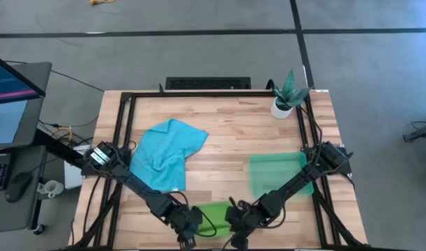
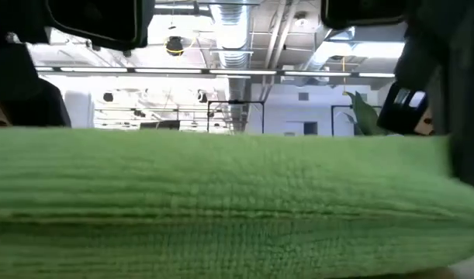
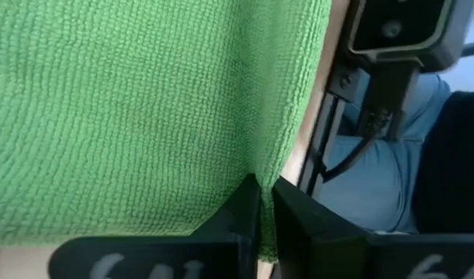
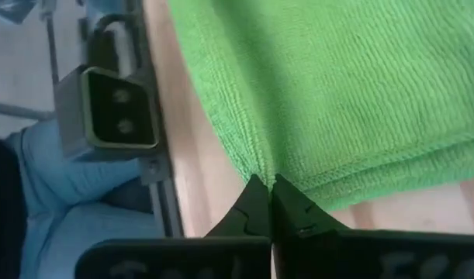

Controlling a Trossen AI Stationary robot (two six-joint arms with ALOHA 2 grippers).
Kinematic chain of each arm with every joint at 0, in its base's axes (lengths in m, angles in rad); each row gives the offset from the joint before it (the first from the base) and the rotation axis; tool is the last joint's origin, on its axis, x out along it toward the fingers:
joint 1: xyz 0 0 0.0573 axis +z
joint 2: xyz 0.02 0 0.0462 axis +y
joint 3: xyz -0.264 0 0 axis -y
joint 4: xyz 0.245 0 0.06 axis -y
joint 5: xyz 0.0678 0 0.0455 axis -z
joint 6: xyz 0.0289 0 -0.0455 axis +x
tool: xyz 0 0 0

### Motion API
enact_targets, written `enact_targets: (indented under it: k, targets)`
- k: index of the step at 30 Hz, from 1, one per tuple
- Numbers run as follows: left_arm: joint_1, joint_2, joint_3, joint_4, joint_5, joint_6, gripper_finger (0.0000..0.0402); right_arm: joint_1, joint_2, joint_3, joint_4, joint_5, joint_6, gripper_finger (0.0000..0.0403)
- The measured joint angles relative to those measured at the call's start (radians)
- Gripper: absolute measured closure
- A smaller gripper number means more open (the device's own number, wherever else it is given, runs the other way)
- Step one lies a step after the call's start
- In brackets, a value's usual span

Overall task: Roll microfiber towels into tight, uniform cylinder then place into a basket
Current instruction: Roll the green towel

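Positions are given relative to the basket, which stands empty on the wooden table. Well to its left lies the turquoise towel, crumpled and untouched. Nearer, left of the basket at the table's front edge, lies the lime green towel. The left gripper is pinched closed on one of its near corners; the right gripper is pinched closed on the other. The cloth appears soft, light and limp: corners suit gripping, though the roll may slacken.

My two arms showing dark and jointed, black cables trailing along them — white markings showing on my black fingers.
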Motion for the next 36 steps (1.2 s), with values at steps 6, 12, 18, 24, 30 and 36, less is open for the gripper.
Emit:
enact_targets:
  k: [6, 12, 18, 24, 30, 36]
  targets:
    - [0.003, 0.000, 0.000, 0.004, 0.012, 0.001, 0.0389, -0.040, 0.000, 0.000, 0.001, -0.003, 0.044, 0.0387]
    - [-0.002, -0.001, 0.000, 0.004, 0.004, 0.024, 0.0389, -0.083, -0.001, -0.001, -0.008, -0.001, 0.084, 0.0397]
    - [-0.003, -0.002, 0.000, -0.015, 0.003, 0.088, 0.0389, -0.100, -0.002, -0.001, -0.002, 0.001, 0.145, 0.0388]
    - [-0.003, -0.003, 0.001, -0.065, -0.017, 0.121, 0.0389, -0.098, -0.002, -0.001, 0.006, -0.057, 0.181, 0.0397]
    - [0.000, -0.005, 0.005, -0.028, 0.055, 0.122, 0.0390, -0.030, -0.003, 0.000, 0.102, -0.236, 0.230, 0.0390]
    - [0.023, -0.006, 0.004, -0.013, 0.099, 0.155, 0.0391, -0.023, -0.003, 0.002, 0.044, -0.187, 0.240, 0.0398]
